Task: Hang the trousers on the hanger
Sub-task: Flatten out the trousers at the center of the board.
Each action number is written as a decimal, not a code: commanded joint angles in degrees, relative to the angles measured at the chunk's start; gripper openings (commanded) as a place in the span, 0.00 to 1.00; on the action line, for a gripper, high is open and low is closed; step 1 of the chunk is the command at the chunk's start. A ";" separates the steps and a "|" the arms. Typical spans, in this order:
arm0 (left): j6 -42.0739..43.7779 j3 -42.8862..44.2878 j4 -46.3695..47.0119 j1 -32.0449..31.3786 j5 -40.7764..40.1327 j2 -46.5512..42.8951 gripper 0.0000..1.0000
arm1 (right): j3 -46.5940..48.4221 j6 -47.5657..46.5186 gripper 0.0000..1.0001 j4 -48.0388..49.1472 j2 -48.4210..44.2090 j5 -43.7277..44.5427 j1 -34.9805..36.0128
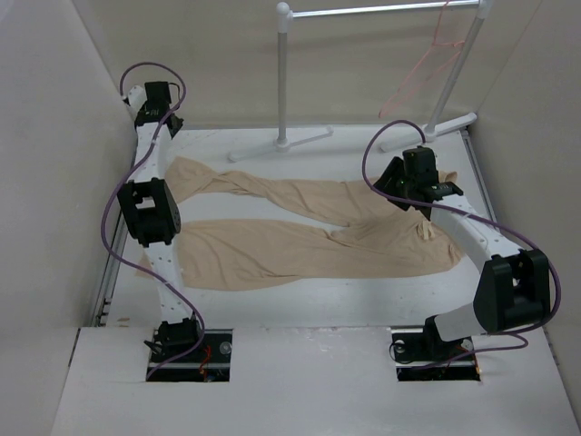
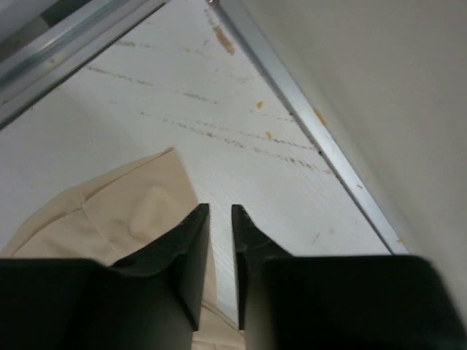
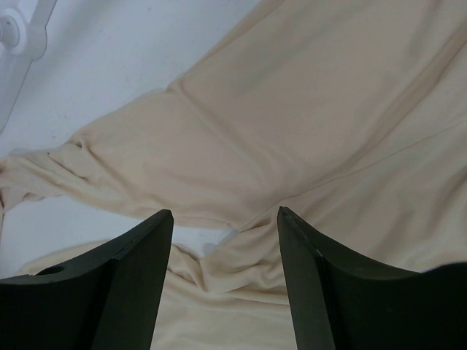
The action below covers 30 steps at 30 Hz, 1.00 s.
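The beige trousers (image 1: 300, 241) lie flat across the table, legs to the left and waist to the right. The pinkish-red wire hanger (image 1: 427, 65) hangs from the right end of the white rack's bar at the back. My left gripper (image 1: 162, 113) is at the far left, above the end of the upper leg (image 2: 124, 211). Its jaws (image 2: 220, 211) are almost shut, with a narrow gap and nothing in it. My right gripper (image 1: 399, 191) hovers over the crotch and seat of the trousers (image 3: 292, 109). Its jaws (image 3: 225, 215) are partly open and empty.
The white tube garment rack (image 1: 283, 82) stands at the back, its feet on the table; one foot (image 3: 14, 36) shows in the right wrist view. Walls close in the left, right and back sides. A metal rail (image 2: 306, 117) runs along the wall's foot.
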 commanded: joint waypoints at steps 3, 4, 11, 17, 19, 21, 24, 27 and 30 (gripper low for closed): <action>0.48 6.73 -6.57 0.69 -0.26 4.67 0.29 | 3.06 -1.63 0.66 2.25 -0.54 -0.92 0.18; 0.57 7.00 -7.02 0.69 -0.26 5.99 0.32 | 3.15 -1.72 0.66 2.16 -0.80 -0.92 0.18; 1.54 8.84 -3.77 0.51 -0.44 10.82 0.39 | 2.53 -2.95 0.66 1.02 -1.51 -1.53 0.62; 1.89 12.27 -4.12 0.51 -0.53 15.49 0.40 | 0.60 -2.52 0.66 0.84 -1.68 -1.97 2.56; 1.98 11.66 -4.56 0.42 -0.79 16.10 0.39 | 0.42 -2.43 0.66 0.67 -1.68 -1.88 2.65; 2.24 10.79 -5.00 0.42 -0.97 16.55 0.33 | 0.42 -2.34 0.66 0.58 -1.77 -1.79 2.65; 2.51 7.72 -4.65 0.69 -0.97 16.20 0.17 | 0.68 -2.34 0.66 0.58 -2.12 -1.88 2.04; 2.07 4.81 -4.38 1.04 -0.79 14.62 0.09 | 1.21 -2.60 0.67 0.58 -2.47 -2.06 0.37; 2.42 4.01 -4.64 1.39 -1.05 13.65 0.06 | 1.91 -2.87 0.68 0.58 -2.74 -2.23 -1.04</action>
